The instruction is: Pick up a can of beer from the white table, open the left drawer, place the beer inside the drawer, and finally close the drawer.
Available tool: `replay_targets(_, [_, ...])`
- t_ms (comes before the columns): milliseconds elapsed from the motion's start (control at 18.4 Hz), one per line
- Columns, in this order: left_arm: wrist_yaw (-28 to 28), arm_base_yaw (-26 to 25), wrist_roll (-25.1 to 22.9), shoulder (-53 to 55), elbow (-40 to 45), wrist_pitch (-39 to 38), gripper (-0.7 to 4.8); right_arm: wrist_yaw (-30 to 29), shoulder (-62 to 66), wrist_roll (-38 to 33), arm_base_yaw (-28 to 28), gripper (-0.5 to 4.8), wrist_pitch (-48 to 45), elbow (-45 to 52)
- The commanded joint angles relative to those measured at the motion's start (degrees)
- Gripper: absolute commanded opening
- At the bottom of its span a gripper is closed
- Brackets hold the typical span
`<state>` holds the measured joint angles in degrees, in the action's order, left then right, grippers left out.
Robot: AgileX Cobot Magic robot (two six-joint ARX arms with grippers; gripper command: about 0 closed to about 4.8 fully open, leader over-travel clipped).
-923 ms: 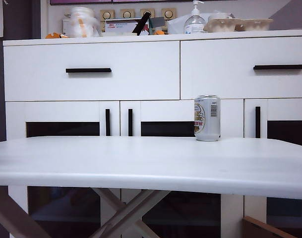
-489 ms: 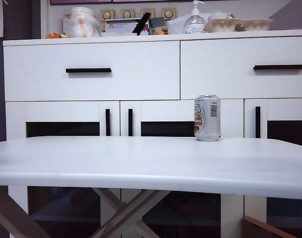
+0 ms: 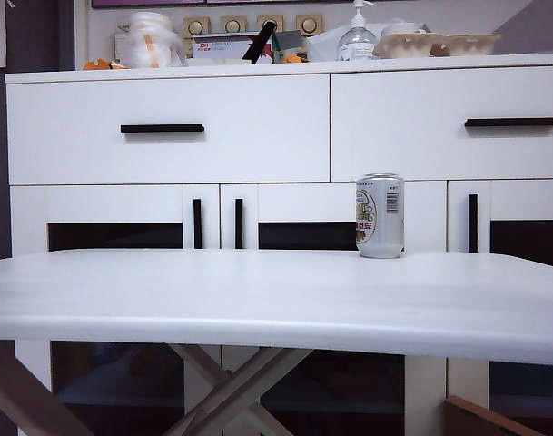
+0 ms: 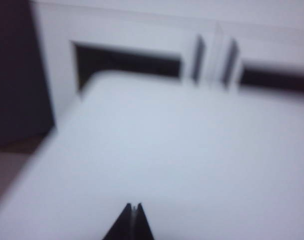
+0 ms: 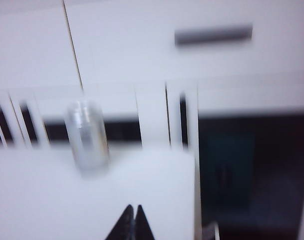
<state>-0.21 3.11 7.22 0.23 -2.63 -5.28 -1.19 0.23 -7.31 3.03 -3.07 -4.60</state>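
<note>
The can of beer (image 3: 380,216) stands upright near the far edge of the white table (image 3: 258,300), right of centre; it shows blurred in the right wrist view as a silver can (image 5: 87,137). Behind it, the left drawer (image 3: 167,129) is closed, its black bar handle (image 3: 162,128) level. Neither arm shows in the exterior view. My left gripper (image 4: 134,206) is shut and empty over bare tabletop (image 4: 156,150). My right gripper (image 5: 134,207) is shut and empty too, well short of the can, near the table's right edge.
The white cabinet has a right drawer (image 3: 449,123) and glass-panelled doors (image 3: 113,236) below. Its top carries a pump bottle (image 3: 356,36), an egg carton (image 3: 435,44), a jar (image 3: 149,41) and boxes. The table's crossed wooden legs (image 3: 231,391) show beneath.
</note>
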Motion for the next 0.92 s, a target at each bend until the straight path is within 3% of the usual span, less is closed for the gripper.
replay_targets(54, [-1.6, 0.0, 0.7, 0.0, -4.1, 1.6, -0.05, 3.0, 1.0, -0.5, 0.1, -0.02, 0.1, -5.9])
replay_targets(272, [-1.5, 0.0, 0.1, 2.8, -10.6, 0.9, -0.05, 3.5, 9.6, -0.5, 0.1, -0.02, 0.2, -15.9])
replay_targets(597, [-1.0, 0.0, 0.1, 17.6, -25.0, 0.4, -0.05, -2.8, 26.1, -0.5, 0.2, -0.02, -1.2, -28.0])
replay_targets(706, [-0.3, 0.0, -1.6, 25.8, -32.7, -1.0, -0.05, -3.0, 31.9, -0.7, 0.2, -0.02, -2.1, -32.2])
replay_targets(923, [5.9, 0.0, -9.4, 39.9, -46.2, -3.9, -0.05, -3.0, 40.4, -0.6, 0.6, -0.01, -4.0, -37.3])
